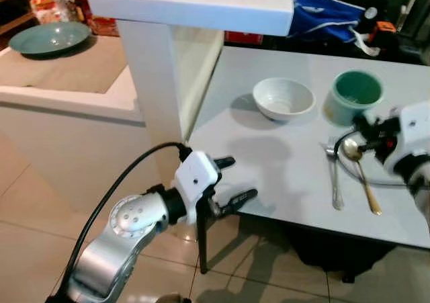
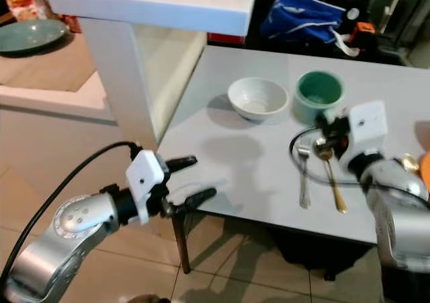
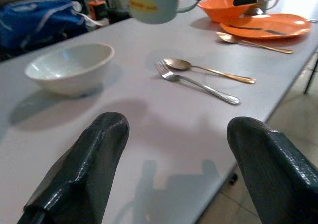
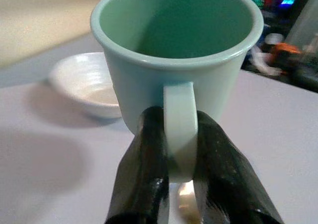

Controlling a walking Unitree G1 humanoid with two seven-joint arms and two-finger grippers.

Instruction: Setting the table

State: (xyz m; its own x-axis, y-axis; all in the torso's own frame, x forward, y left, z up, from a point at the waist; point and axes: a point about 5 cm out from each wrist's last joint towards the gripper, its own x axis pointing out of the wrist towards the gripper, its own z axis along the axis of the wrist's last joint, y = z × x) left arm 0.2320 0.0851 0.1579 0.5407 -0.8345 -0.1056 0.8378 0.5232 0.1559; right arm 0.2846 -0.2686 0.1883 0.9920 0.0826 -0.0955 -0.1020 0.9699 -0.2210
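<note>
I see my right gripper closed on the handle of the green mug, one black finger on each side of the handle, and the mug stands upright. The mug is at the far right part of the white table, just beside the white bowl, which is to its left. Nearer to me than the mug, a silver fork and a gold spoon lie side by side on the table, close together. In the left wrist view I can also see an orange plate with an orange bowl next to it, and a second gold spoon beside the plate. My left gripper is at the near left edge of the table, its two fingers spread wide and holding nothing. On the counter at far left there is a green plate.
</note>
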